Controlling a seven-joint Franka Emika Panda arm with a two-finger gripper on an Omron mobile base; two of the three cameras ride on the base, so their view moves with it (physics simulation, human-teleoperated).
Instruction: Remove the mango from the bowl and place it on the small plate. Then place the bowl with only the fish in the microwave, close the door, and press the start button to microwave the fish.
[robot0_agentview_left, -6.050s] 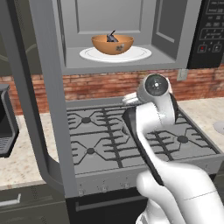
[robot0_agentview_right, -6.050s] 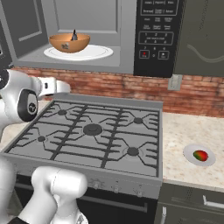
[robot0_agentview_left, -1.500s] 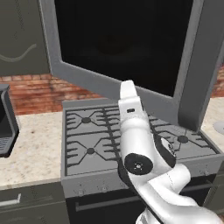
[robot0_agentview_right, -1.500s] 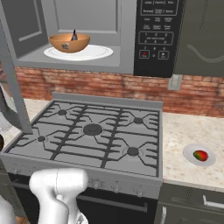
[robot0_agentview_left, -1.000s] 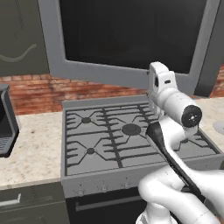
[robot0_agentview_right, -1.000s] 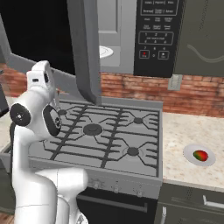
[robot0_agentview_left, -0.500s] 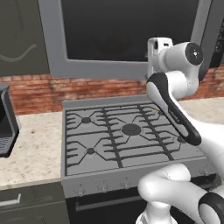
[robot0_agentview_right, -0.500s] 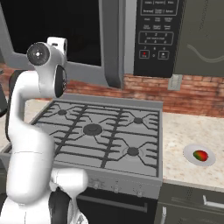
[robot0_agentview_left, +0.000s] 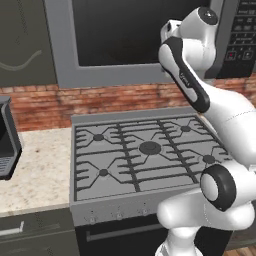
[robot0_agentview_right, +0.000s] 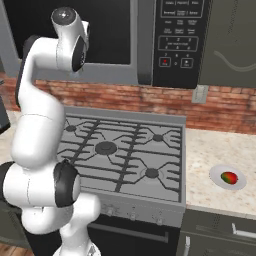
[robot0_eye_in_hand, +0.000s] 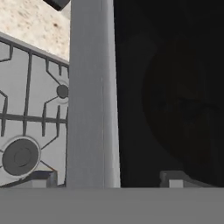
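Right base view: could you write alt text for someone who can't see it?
A white robot arm reaches up to the closed door of a microwave above a grey stove. On the counter to the right, a mango sits on a small plate.

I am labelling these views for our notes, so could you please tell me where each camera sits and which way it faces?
Left base view: behind the arm's left, facing the stove and door; white arm at right.
Right base view: behind its right, facing the same stove and microwave, plus the small plate; arm at left.
Hand view: on the hand, close against the door's frame; claw open.
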